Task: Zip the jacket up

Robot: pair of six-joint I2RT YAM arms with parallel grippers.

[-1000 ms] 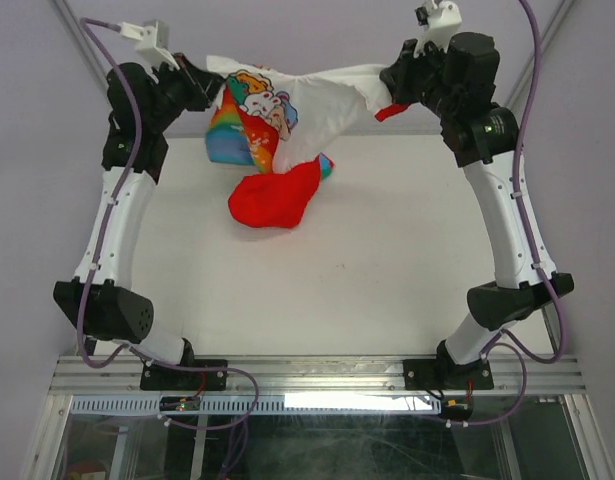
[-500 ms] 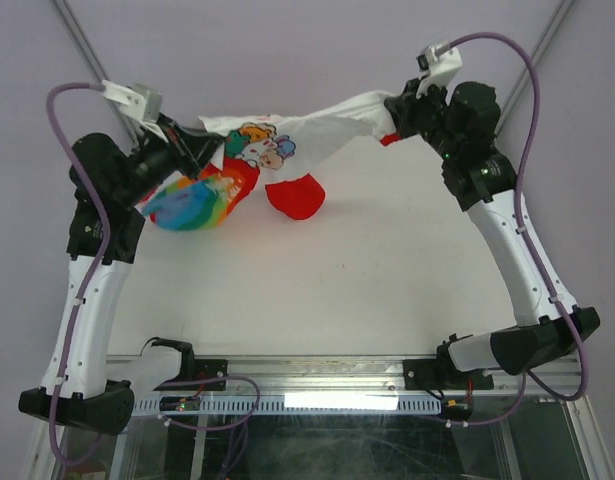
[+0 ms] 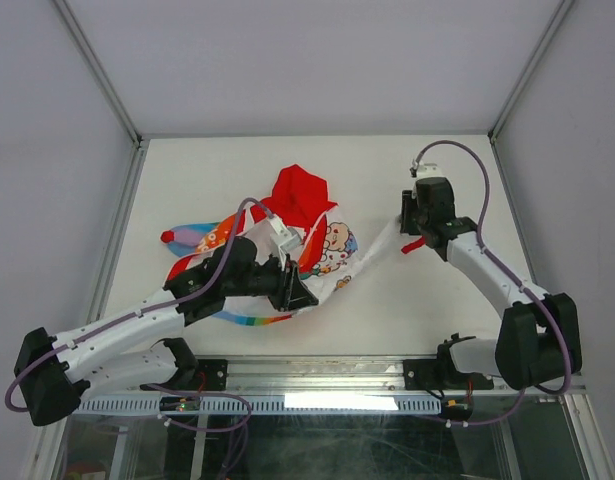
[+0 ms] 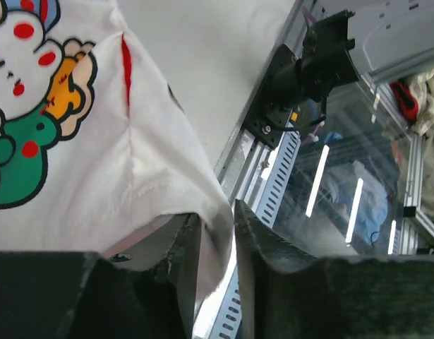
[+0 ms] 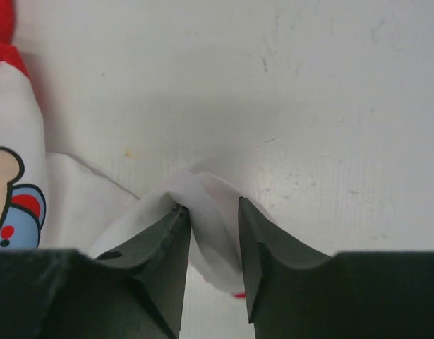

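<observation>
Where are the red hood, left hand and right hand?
red hood (image 3: pixel 299 192): top external view, middle of the red cloth
left hand (image 4: pixel 215 229): left wrist view, between its fingertips, on pinched cloth
right hand (image 5: pixel 212 224): right wrist view, between its fingertips, on pinched cloth

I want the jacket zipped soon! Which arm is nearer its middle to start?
Probably left. The left gripper pinches the jacket at its body edge beside the cartoon print; the right gripper only holds an outstretched white tip.

arms: white links | joints: black housings | cables: purple, looped
</observation>
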